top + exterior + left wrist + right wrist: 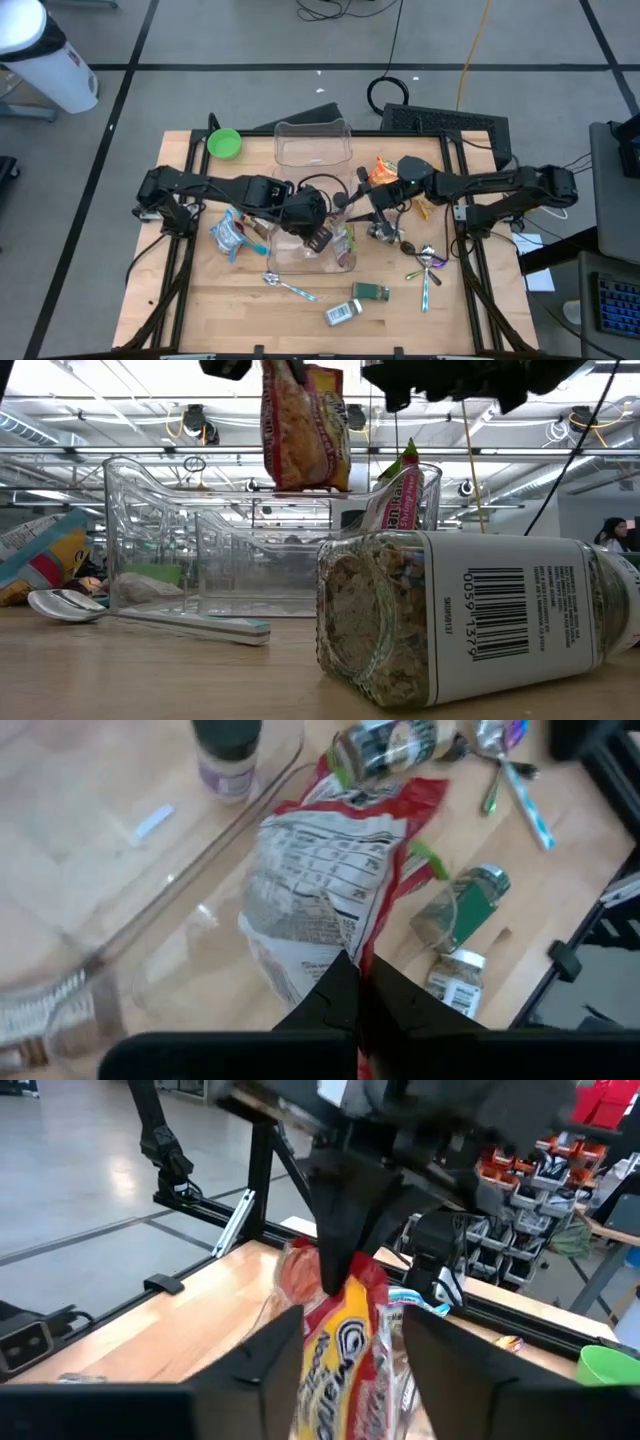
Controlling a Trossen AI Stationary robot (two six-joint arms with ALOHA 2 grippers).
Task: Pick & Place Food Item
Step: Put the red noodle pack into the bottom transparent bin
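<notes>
A red and yellow food packet (300,425) hangs over a clear plastic container (200,560) that stands mid-table (300,258). My left gripper (358,995) is shut on the packet's upper edge, and the left wrist view shows the packet's printed back (320,870). My right gripper (355,1380) points level at the packet (345,1350) and is open, one finger on either side of it; I cannot tell whether either finger touches it. A second red packet with a green tip (400,490) leans inside the container. My left gripper pinches the packet's top edge (340,1275) between its two fingers, which come slanting down from above. The packet hangs upright below the fingers, clear of the table, with its lower end (305,485) about level with the container's rim.
A spice jar (470,620) lies on its side near the front edge, a green-lidded jar (372,291) beside it. Spoons (290,287) (428,265), a snack bag (230,235), a green bowl (224,143) and another clear container (313,143) lie around.
</notes>
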